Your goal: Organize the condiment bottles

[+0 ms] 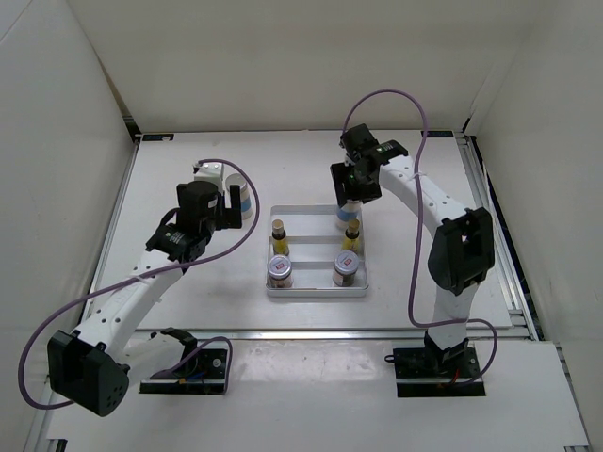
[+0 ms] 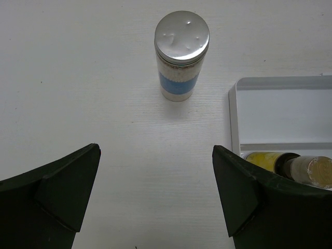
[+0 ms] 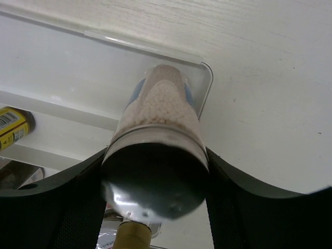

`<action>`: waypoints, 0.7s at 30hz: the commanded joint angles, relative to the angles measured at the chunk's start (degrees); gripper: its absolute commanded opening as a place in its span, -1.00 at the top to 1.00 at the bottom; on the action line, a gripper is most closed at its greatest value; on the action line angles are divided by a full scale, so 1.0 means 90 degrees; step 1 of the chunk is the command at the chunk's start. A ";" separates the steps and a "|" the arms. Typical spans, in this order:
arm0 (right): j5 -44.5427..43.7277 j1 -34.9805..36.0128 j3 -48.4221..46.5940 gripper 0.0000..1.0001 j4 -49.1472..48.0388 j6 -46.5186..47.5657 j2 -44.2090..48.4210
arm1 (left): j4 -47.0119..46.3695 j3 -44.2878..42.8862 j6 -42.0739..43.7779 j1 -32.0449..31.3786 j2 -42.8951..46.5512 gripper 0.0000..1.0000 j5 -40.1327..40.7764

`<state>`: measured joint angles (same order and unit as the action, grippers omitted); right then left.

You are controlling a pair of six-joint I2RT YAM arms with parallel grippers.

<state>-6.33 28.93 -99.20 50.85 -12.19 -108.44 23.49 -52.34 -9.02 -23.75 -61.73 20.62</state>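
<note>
A white tray (image 1: 317, 292) holds two slim yellow bottles (image 1: 278, 235) (image 1: 352, 237) and two silver-lidded jars (image 1: 280, 271) (image 1: 345, 270). My right gripper (image 1: 353, 185) is opening around a white blue-banded bottle (image 3: 161, 104) near its grey cap. The bottle's base is at the tray's far right corner (image 3: 205, 70). A second white blue-banded bottle (image 2: 181, 57) stands upright on the table left of the tray. My left gripper (image 2: 155, 197) is open and empty, short of that bottle and apart from it. That bottle is partly hidden in the top view (image 1: 244, 200).
The tray's left rim (image 2: 233, 119) lies close to my left gripper's right finger, with a yellow bottle (image 2: 270, 161) just inside it. White walls enclose the table on the left, back and right. A metal rail (image 1: 330, 332) runs along the near edge.
</note>
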 commanded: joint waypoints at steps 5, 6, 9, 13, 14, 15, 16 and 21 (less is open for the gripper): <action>-0.0156 -0.0021 -0.0412 -1.00 -0.0035 -0.0140 0.0360 | -0.0051 -0.0171 -0.0033 -0.0027 0.0033 -1.00 0.0111; -0.0156 -0.0021 -0.0491 -1.00 -0.0035 -0.0140 0.0524 | -0.0051 -0.0258 -0.0033 -0.0027 0.0033 -1.00 0.0111; -0.0068 0.0038 -0.0550 -1.00 -0.0035 0.0025 0.0973 | 0.0319 -0.0950 -0.0102 -0.0027 -0.0327 -1.00 0.0189; -0.0225 0.0038 -0.0317 -1.00 -0.0258 0.0026 0.1696 | 0.0622 -0.2064 -0.0248 0.0304 -0.1262 -1.00 -0.0172; -0.0225 0.0038 -0.0229 -1.00 -0.0259 0.0026 0.1997 | 0.0700 -0.2530 -0.0306 0.0421 -0.1478 -1.00 -0.0240; -0.0225 0.0038 -0.0170 -1.00 -0.0259 0.0026 0.2136 | 0.0885 -0.2776 -0.0374 0.0480 -0.1703 -1.00 -0.0299; -0.0225 0.0038 -0.0063 -1.00 -0.0259 0.0084 0.2253 | 0.0964 -0.3001 -0.0375 0.0480 -0.1918 -1.00 -0.0415; -0.0224 0.0038 0.0308 -1.00 -0.0045 0.0084 0.3015 | 0.1433 -0.4162 -0.0434 0.0812 -0.3324 -1.00 -0.1030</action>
<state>-7.55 29.02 -99.44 49.08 -12.38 -83.02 30.87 -85.52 -11.92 -17.91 -87.09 16.34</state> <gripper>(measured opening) 0.998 0.998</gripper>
